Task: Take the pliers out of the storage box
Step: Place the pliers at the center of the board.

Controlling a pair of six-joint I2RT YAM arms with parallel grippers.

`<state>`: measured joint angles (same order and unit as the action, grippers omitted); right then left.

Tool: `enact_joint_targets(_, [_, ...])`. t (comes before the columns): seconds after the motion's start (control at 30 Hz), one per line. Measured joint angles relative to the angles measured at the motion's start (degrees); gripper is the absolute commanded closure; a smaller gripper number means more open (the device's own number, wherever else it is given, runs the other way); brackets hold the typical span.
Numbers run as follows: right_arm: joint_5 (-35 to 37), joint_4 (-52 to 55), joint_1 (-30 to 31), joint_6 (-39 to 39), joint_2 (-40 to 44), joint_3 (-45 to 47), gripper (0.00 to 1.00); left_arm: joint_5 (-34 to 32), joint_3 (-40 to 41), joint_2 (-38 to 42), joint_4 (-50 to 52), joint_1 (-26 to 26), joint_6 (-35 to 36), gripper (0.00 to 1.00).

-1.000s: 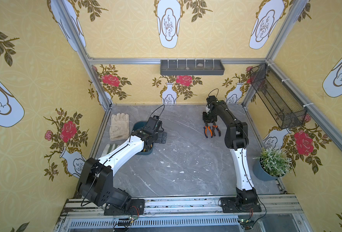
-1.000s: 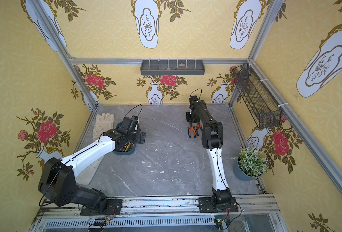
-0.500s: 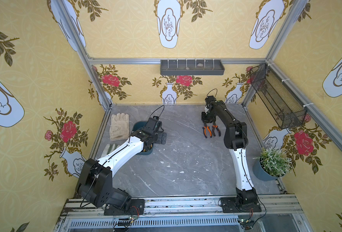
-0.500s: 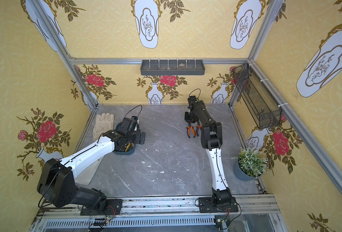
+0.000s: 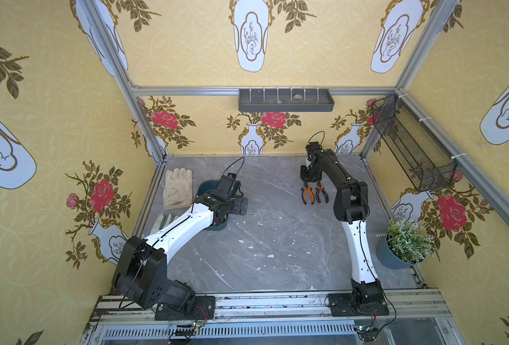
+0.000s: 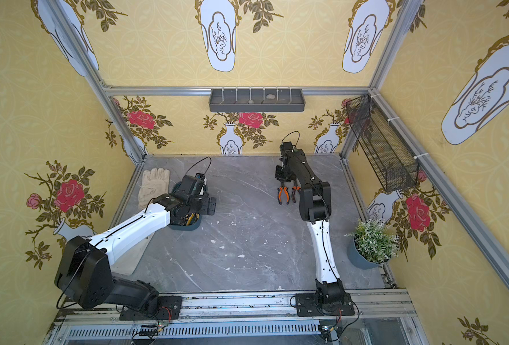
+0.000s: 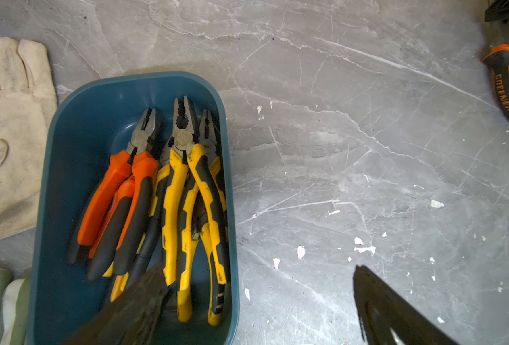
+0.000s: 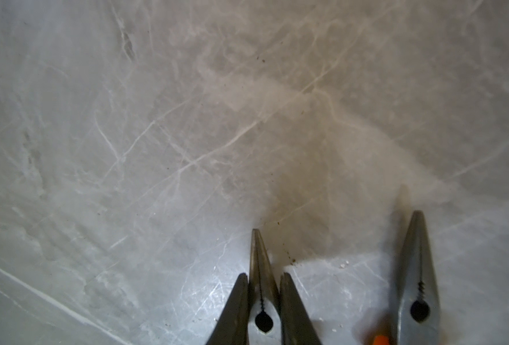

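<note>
Half a dozen or so pliers lie heaped in the storage box. In both top views the box sits at approx. 9 o'clock on the table, w/ a pale glove just beside its 9 o'clock wall. Long axes run w/ the box's length, 12 to 6: dark noses twd 12, handles twd 6. Orange-and-black are on the 9 side, yellow-and-black on the 3 side, all overlapping.

L gripper is by far the nearer tool, spread wide, holding nothing. One finger hangs over the handle ends, the other over bare table past the box's 3 o'clock wall. So the heap lies approx. 10–11 o'clock from its midpoint. Next move prob. needs a shift twd 9, then down across one handle pair.

Well apart, at approx. 1 o'clock, two more lie out on the table. R gripper straddles the slim nose of the orange needle-nose pliers; a second orange pair lies just beside.
</note>
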<state>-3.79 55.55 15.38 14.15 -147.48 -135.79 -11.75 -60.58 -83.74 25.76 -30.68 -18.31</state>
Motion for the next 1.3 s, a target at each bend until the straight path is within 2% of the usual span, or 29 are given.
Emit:
enact_joint_targets(0.33, [0.0, 0.0, 0.0, 0.8, 0.1, -0.1, 0.80, 0.0, 0.0, 0.0, 0.0, 0.0, -0.2, 0.01])
enact_joint_targets(0.37, [0.0, 0.0, 0.0, 0.9, 0.1, -0.2, 0.78, 0.0, 0.0, 0.0, 0.0, 0.0, -0.2, 0.01])
enact_joint_targets(0.43, [-0.1, 0.0, 0.0, 1.1, 0.1, -0.5, 0.66, 0.0, 0.0, 0.0, 0.0, 0.0, -0.2, 0.01])
enact_joint_targets(0.53, [-0.1, -0.2, 0.0, 1.0, 0.1, -0.6, 0.55, 0.1, 0.0, 0.0, 0.0, 0.0, -0.2, 0.01])
enact_joint_targets(0.73, [0.5, -0.1, 0.1, 1.0, 1.9, -0.6, 0.52, 0.2, 0.4, 1.2, 0.0, 0.3, -0.9, 0.01])
enact_joint_targets(0.87, [2.7, 0.0, 0.8, 1.0, 8.1, -0.6, 0.48, 0.2, 0.4, 3.2, 0.0, 0.4, -1.4, 0.01])
enact_joint_targets(1.03, [7.1, -0.7, 6.5, 0.5, 21.4, 0.6, 0.33, -0.6, 1.6, 8.4, 0.0, 0.9, -4.6, 0.00])
enact_joint_targets(1.07, [8.2, -1.2, 8.4, 0.1, 24.3, 2.0, 0.27, -0.7, 2.1, 9.9, 0.0, 1.1, -5.2, 0.00])
enact_joint_targets(1.13, [10.7, -1.9, 12.3, -0.5, 29.2, 5.6, 0.04, -0.7, 2.6, 12.6, 0.2, 1.4, -6.4, 0.01])
enact_joint_targets(1.3, [14.9, -3.6, 23.0, -1.0, 41.3, 19.2, 0.03, 0.3, 2.5, 17.8, 2.2, 1.4, -8.3, 0.01])
